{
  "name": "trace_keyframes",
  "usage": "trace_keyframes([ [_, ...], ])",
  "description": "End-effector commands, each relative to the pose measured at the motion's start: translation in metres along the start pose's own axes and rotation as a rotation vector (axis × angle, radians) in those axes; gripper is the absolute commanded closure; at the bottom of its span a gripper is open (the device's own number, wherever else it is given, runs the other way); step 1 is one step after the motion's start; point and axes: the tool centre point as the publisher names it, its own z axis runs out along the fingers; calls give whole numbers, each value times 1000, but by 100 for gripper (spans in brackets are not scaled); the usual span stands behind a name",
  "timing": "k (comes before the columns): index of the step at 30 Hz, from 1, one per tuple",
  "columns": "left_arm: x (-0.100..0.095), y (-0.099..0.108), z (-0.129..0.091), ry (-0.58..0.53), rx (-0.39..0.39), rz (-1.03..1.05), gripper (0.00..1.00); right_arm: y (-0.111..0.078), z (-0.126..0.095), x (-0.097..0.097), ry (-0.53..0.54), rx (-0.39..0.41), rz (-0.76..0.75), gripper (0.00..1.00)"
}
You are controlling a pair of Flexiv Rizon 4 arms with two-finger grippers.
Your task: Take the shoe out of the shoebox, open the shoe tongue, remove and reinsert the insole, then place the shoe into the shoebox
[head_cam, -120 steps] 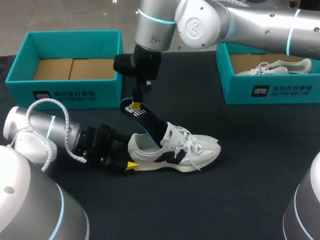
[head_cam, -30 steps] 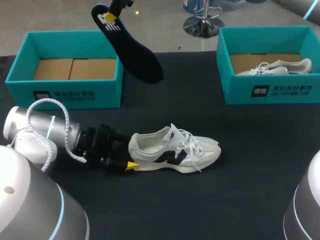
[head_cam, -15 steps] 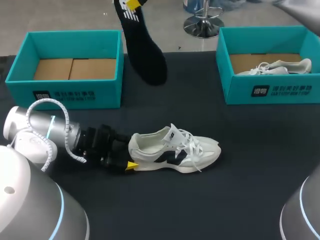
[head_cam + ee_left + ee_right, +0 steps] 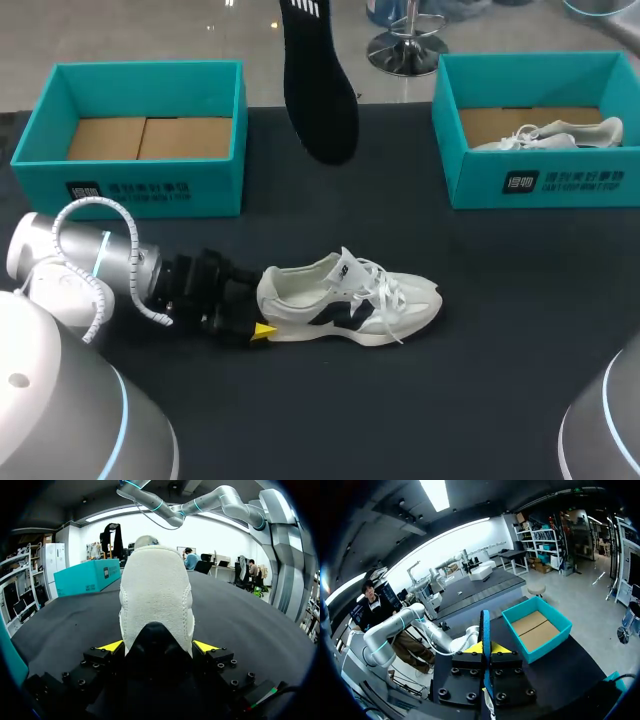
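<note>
A white shoe (image 4: pixel 350 300) with a dark side mark lies on its sole on the black table (image 4: pixel 500 350), toe to the right. My left gripper (image 4: pixel 262 316) is shut on its heel; in the left wrist view both yellow fingertips (image 4: pixel 110 646) press the heel of the shoe (image 4: pixel 156 595) from either side. The black insole (image 4: pixel 318 95) hangs high above the table's far middle, toe end down. My right gripper (image 4: pixel 485 650) is shut on the insole (image 4: pixel 484 627), seen edge-on between its yellow tips. That gripper is out of the head view.
An empty teal shoebox (image 4: pixel 140 190) with a cardboard floor stands at the far left. A second teal shoebox (image 4: pixel 560 182) at the far right holds another white shoe (image 4: pixel 550 135). The left arm (image 4: pixel 90 265) lies low along the near left.
The insole has swung from a slant to nearly upright and shifted right, rising so the right gripper's yellow tip left the head view. The shoe and left arm have not moved.
</note>
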Motion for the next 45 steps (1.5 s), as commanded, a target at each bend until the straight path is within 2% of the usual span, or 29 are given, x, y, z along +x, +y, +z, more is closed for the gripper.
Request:
trace_keyframes([
  [1, 1, 3, 1, -2, 0, 1, 100, 10, -8, -13, 52, 20, 22, 100],
  [5, 1, 3, 1, -2, 0, 1, 100, 13, -13, -14, 64, 22, 38, 100],
  [7, 1, 3, 1, -2, 0, 1, 100, 16, -16, -16, 42, 81, -6, 100],
  [13, 1, 3, 1, -2, 0, 1, 100, 16, -16, -16, 42, 81, -6, 100],
  [14, 1, 3, 1, -2, 0, 1, 78, 16, -16, -16, 42, 81, -6, 100],
  [16, 1, 3, 1, -2, 0, 1, 0, 16, -16, -16, 42, 81, -6, 100],
  [26, 3, 4, -3, -16, -3, 2, 0, 16, -16, -16, 42, 81, -6, 100],
  [35, 1, 0, -25, -44, -51, 53, 0, 16, -16, -16, 42, 81, -6, 100],
  [39, 0, -2, -38, -28, -106, 88, 0, 16, -16, -16, 42, 81, -6, 100],
  [45, -2, -15, -67, 28, -261, 132, 0, 16, -16, -16, 42, 81, -6, 100],
])
